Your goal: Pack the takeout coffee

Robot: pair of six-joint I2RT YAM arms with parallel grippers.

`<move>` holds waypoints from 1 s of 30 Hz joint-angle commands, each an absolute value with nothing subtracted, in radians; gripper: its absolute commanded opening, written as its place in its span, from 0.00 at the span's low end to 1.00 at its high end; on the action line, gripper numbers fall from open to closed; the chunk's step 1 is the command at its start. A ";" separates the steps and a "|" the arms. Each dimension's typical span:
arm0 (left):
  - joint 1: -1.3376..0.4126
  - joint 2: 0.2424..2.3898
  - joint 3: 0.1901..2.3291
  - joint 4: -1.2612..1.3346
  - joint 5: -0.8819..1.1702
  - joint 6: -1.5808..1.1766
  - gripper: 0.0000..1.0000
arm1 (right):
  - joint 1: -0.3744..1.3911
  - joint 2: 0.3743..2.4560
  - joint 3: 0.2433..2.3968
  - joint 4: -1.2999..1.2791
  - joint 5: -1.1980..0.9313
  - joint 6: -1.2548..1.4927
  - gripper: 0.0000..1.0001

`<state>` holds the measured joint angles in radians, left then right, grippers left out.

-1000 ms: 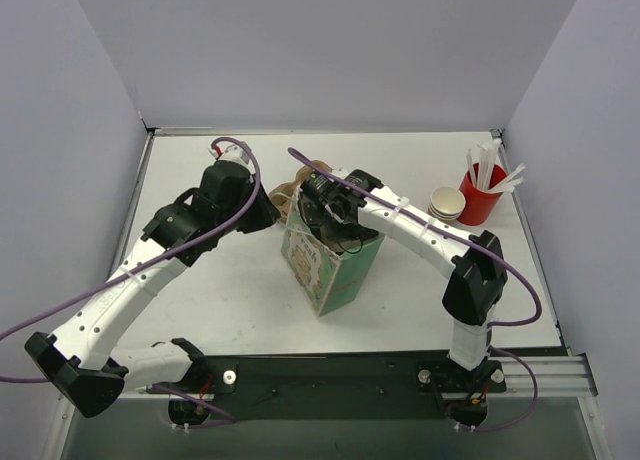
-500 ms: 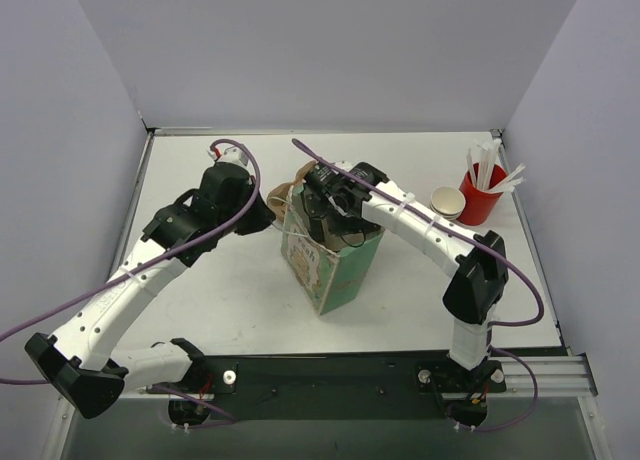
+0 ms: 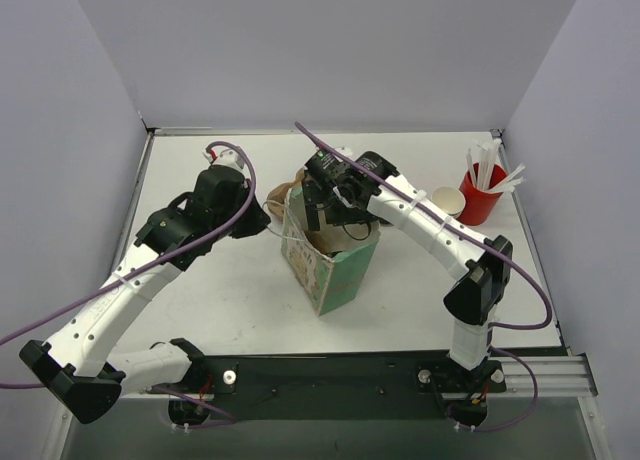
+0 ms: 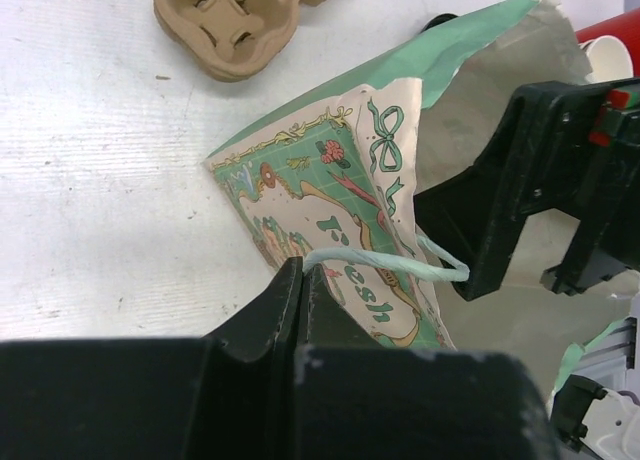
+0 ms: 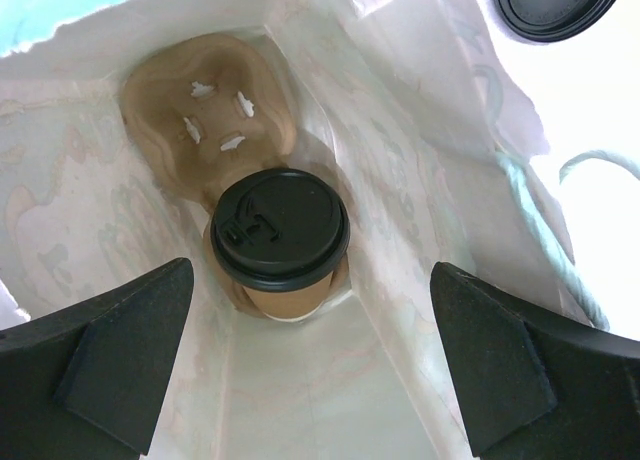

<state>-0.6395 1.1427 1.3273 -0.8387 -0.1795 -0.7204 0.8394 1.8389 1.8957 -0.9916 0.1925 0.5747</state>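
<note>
The takeout coffee (image 5: 280, 242), a brown paper cup with a black lid, stands deep inside the green printed paper bag (image 3: 330, 265), seated in one end of a brown pulp carrier (image 5: 205, 100). My right gripper (image 5: 320, 360) hangs open over the bag's mouth (image 3: 335, 220), well above the cup, with nothing between its fingers (image 5: 120, 350). At the bag's left side my left gripper (image 4: 302, 268) is shut on the bag's pale green twisted handle (image 4: 390, 260). In the top view the left gripper (image 3: 268, 223) hides its grip.
A second pulp carrier (image 4: 235, 20) lies on the table behind the bag. A stack of brown cups (image 3: 447, 202) and a red cup of white sticks (image 3: 478, 195) stand at the back right. A loose black lid (image 5: 555, 5) lies beside the bag.
My left gripper has shut on the bag's handle and drawn slightly left. The right gripper has risen out of the bag, still open.
</note>
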 commanded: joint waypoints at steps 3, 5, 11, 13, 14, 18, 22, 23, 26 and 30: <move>-0.635 1.124 1.364 -0.919 -0.219 -0.722 0.00 | 0.853 1.756 1.960 -1.078 0.166 0.574 1.00; -0.635 1.126 1.370 -0.942 -0.229 -0.729 0.00 | 0.851 1.746 1.986 -1.088 0.144 0.572 1.00; -0.634 1.115 1.371 -0.957 -0.239 -0.735 0.00 | 0.862 1.717 2.045 -1.100 0.088 0.561 1.00; -0.634 1.115 1.371 -0.954 -0.235 -0.733 0.00 | 0.861 1.707 2.068 -1.106 0.081 0.561 1.00; -0.634 1.117 1.376 -0.954 -0.235 -0.735 0.00 | 0.862 1.704 2.077 -1.108 0.077 0.560 1.00; -0.634 1.117 1.394 -0.956 -0.232 -0.735 0.01 | 0.861 1.680 2.124 -1.109 0.093 0.563 1.00; -0.634 1.117 1.413 -0.968 -0.232 -0.738 0.07 | 0.836 1.675 2.167 -1.121 0.135 0.561 1.00; -0.634 1.115 1.413 -0.968 -0.230 -0.738 0.08 | 0.818 1.677 2.169 -1.124 0.146 0.558 1.00; -0.634 1.112 1.416 -0.965 -0.222 -0.738 0.14 | 0.786 1.667 2.171 -1.127 0.173 0.548 1.00; -0.634 1.112 1.430 -0.973 -0.218 -0.738 0.15 | 0.758 1.651 2.171 -1.126 0.187 0.541 1.00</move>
<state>-0.6392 1.1351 1.3754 -0.9627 -0.2211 -0.7319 0.7868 1.6920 2.1460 -1.0863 0.1303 0.5632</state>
